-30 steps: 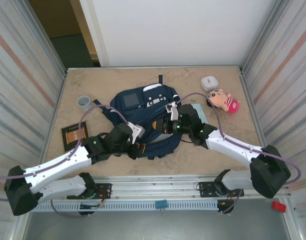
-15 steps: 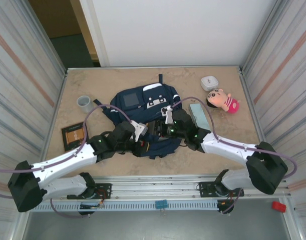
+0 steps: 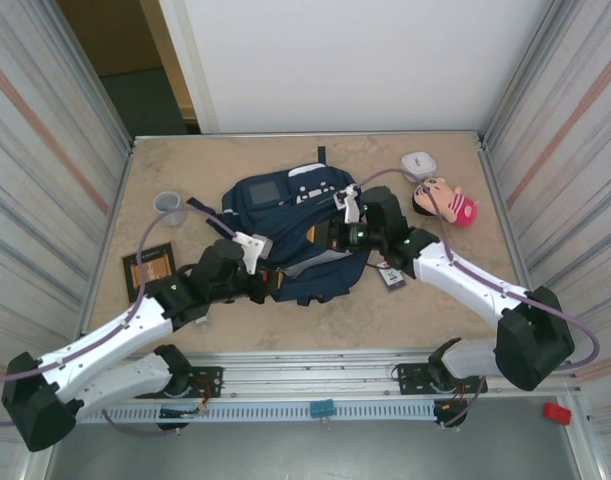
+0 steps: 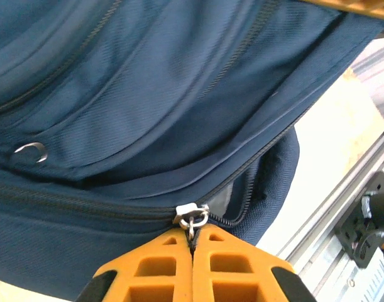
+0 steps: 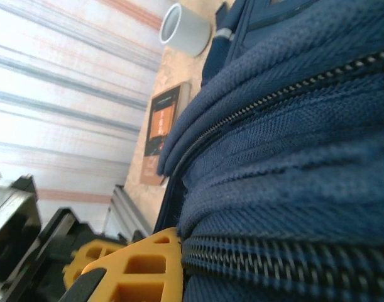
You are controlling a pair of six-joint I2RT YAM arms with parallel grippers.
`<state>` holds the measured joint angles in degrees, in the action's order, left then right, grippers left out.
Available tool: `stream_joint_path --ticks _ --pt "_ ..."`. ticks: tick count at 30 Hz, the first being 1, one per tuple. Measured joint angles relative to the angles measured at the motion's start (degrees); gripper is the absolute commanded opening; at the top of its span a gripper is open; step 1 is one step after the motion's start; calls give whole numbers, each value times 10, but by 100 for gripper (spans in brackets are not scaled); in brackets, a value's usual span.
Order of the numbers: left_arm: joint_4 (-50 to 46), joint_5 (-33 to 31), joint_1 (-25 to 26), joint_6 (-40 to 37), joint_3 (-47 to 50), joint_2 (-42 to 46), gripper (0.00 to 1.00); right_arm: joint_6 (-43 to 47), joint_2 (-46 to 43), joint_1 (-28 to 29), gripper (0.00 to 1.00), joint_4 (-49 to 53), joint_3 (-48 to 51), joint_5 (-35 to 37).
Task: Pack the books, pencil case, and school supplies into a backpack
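While right claw (image 3: 323, 238) rests closed against the backpack (image 3: 285, 215) overhead, left wrist shows left claw (image 4: 192, 238) pinching zipper pull (image 4: 192, 217).

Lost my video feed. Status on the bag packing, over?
Left end effector shut on zipper pull of backpack. Right end effector shut against backpack fabric. Book and black box on table, unpacked.

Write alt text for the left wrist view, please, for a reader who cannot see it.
The left gripper is pinched shut on the small metal zip pull of a navy backpack. Right of the pull the zip gapes open, and the pale table and a metal rail lie beyond.
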<state>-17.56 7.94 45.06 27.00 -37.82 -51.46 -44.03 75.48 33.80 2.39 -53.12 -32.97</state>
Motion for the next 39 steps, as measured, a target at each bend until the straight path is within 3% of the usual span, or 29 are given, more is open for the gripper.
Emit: stream_joint_path --ticks 6,13,23,33,39 --pt "14 33 -31 -10 11 3 0 69 5 -39 2 107 -85 -75" --pt "9 100 -37 -38 3 -45 0 118 43 -51 0 163 -120 -118" --pt "-84 44 -73 -69 -52 -73 0 212 52 -64 0 263 -167 -138" --pt "-75 46 -168 -87 -52 -101 0 290 34 -68 0 364 -221 -155" --pt "-52 37 -183 -109 -52 -120 0 328 22 -70 0 426 -269 -176"
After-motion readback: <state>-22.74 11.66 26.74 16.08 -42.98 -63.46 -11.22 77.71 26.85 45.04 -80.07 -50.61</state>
